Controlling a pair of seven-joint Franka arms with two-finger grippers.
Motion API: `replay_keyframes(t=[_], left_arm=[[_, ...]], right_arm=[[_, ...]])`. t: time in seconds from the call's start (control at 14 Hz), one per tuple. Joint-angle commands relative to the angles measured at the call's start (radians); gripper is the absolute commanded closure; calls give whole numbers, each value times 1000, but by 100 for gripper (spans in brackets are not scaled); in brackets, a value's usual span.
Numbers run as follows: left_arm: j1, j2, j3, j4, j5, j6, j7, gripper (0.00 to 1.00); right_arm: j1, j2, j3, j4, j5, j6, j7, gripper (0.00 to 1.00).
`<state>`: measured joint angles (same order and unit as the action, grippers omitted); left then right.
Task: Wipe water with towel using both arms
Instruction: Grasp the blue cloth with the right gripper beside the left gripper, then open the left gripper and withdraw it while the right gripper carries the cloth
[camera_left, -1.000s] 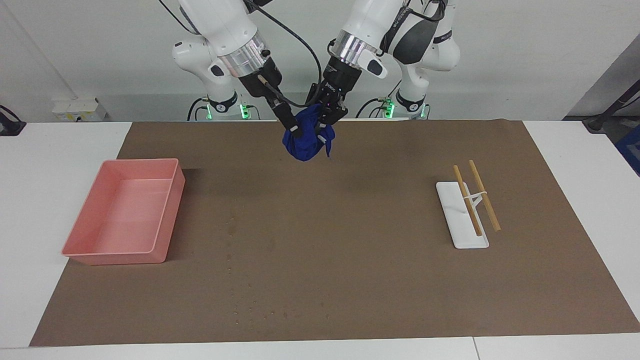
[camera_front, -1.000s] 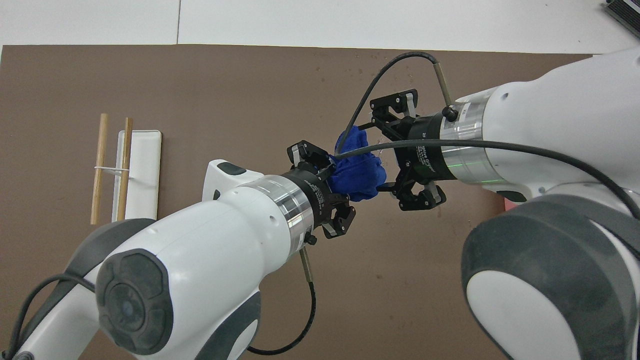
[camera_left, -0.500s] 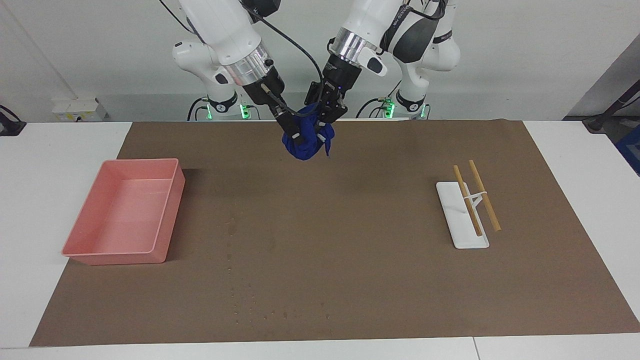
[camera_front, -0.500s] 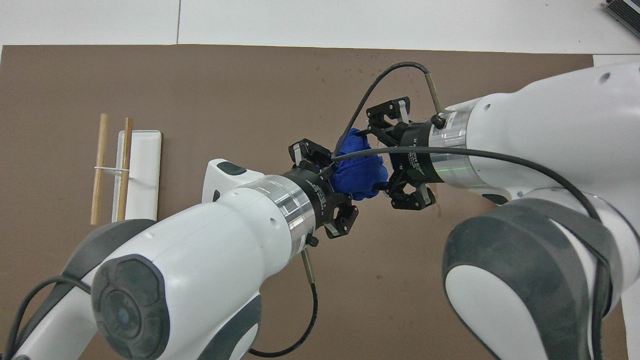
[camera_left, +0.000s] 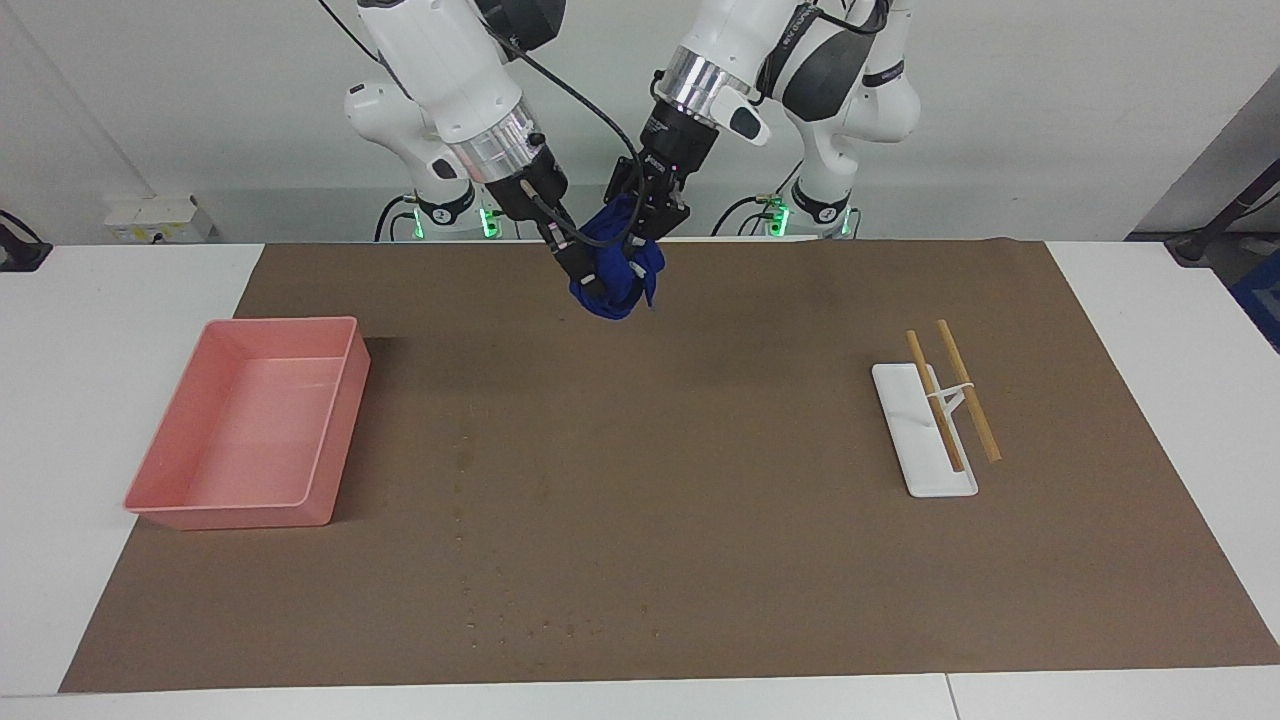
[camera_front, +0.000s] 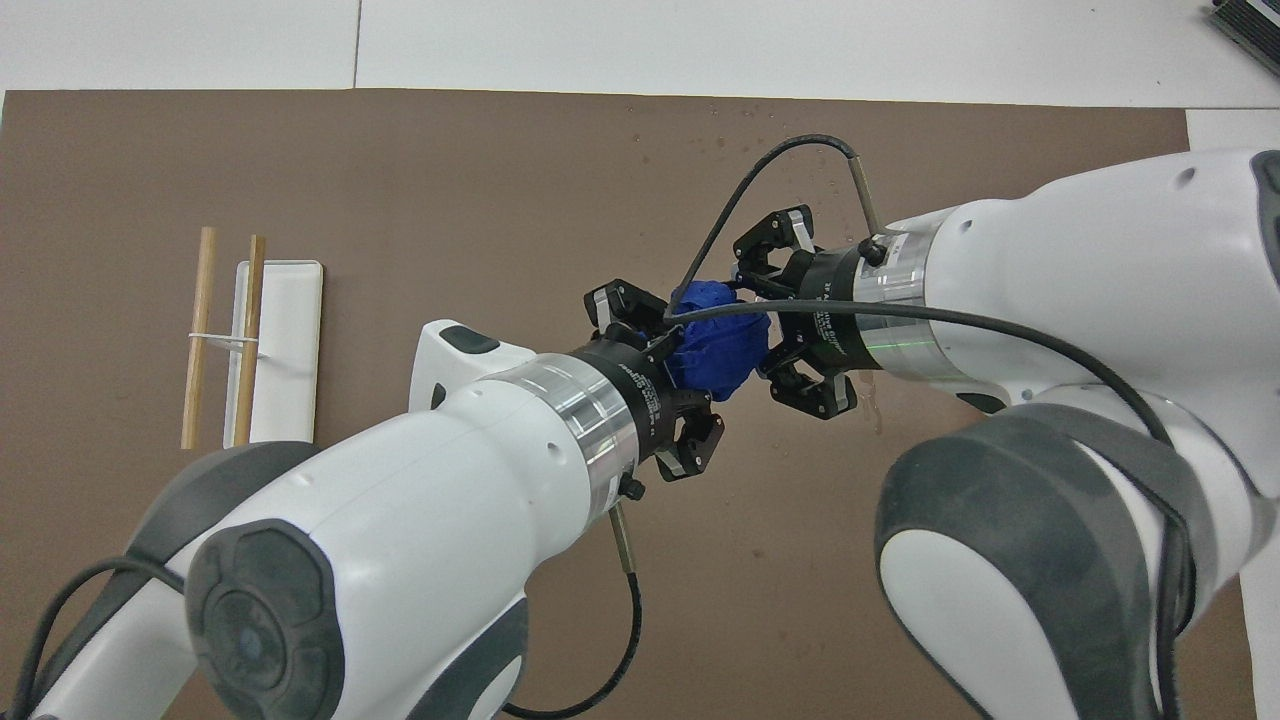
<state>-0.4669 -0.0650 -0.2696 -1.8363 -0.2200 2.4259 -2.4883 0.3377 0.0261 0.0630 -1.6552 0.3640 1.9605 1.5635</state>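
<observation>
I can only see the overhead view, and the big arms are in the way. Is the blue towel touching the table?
Observer: No. The facing view shows the towel up in the air over the brown mat, held between the left gripper and the right gripper.
Operator: Is anything hiding under the right arm?
Observer: Yes. A pink tray sits on the mat toward the right arm's end of the table.

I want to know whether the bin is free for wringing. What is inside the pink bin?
Nothing shows inside the pink bin: its floor is bare in the facing view. The overhead view cannot confirm, as the right arm covers it.
</observation>
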Motion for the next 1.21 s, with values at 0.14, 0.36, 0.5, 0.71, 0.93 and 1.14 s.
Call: replay_keyframes(t=[0.14,0.36,0.5,0.71,0.93,1.14], left_arm=[[-15,10,7,22,19,10,-29,100],[4,10,10,15,19,-2,-21,78],[33,4,12,0,19,-11,-11,0],[117,-9,13,-12,22,-105,66,0],[236,-19,16,-12,22,-229,249,0],[345,-21,21,6,22,-356,499,0]], right_arm=[[3,-21,3,-8,-13,-22,-6,100],[1,-21,3,-8,-25,-20,-20,100],[-6,-21,3,-6,-30,-22,-37,100],[-12,-21,0,-6,-54,-26,-115,100],[-54,-21,-8,-12,-57,-22,-215,100],[-118,12,-9,-35,-57,7,-418,100]])
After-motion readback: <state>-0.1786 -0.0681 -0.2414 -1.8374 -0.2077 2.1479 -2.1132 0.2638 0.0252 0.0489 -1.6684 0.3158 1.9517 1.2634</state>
